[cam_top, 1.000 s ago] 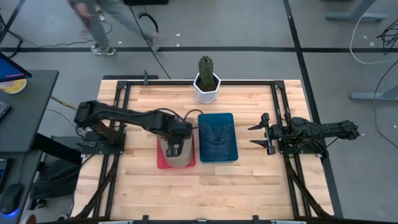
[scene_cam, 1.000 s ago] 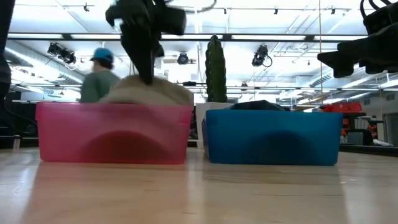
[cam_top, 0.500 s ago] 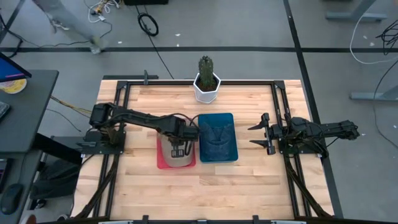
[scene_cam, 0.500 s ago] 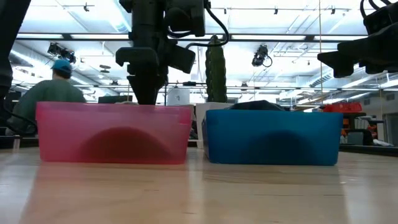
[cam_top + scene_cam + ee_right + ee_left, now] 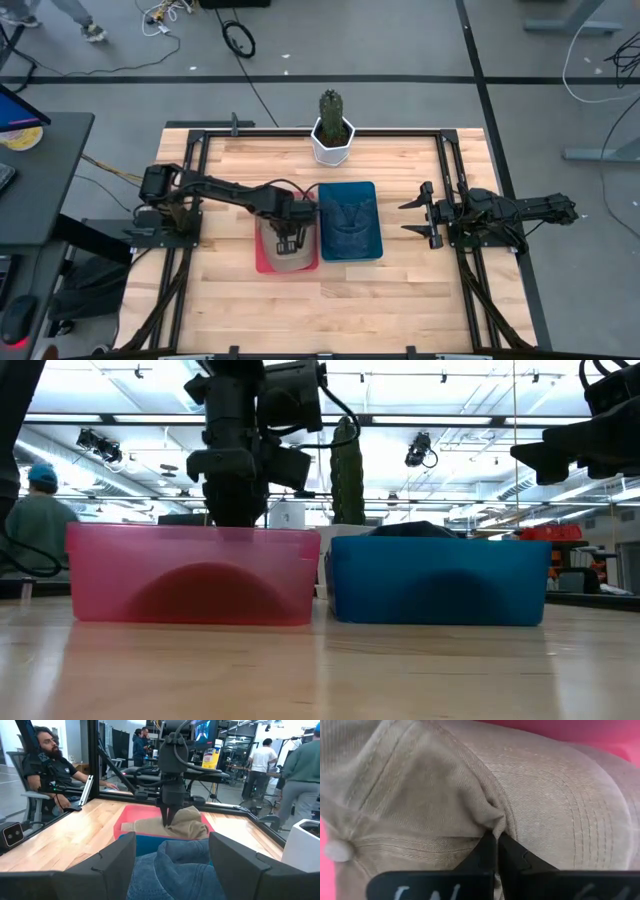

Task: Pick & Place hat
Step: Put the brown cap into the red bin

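While the left gripper (image 5: 287, 236) reaches down inside the pink bin (image 5: 262, 264), its two fingers are pressed together on a fold of the tan cap (image 5: 530, 805), and the left wrist view puts us right on top of it: fingertips (image 5: 487, 847) pinching a ridge of fabric near the crown, with the cap's top button (image 5: 338, 851) off to one side. From above, the tan cap (image 5: 283, 255) lies in the pink bin, filling most of it, with the left arm stretched across from the table's left edge. Across the table, the right wrist view shows the same pinch from afar, the cap (image 5: 187, 827) bunched up under the dark gripper (image 5: 169, 820) and lying inside the bin.

Down at table height, the pink bin (image 5: 195, 575) hides the cap almost completely, so whether it touches the bin floor is hard to call. Just beside it sits the blue bin (image 5: 349, 219), holding a folded piece of dark denim (image 5: 170, 870), possibly a second hat. Behind both bins stands a cactus (image 5: 331, 106) in a white pot (image 5: 331, 145).

Over on the right, the right gripper (image 5: 418, 216) waits near the table's right edge, fingers spread wide and holding nothing, pointed toward the blue bin.
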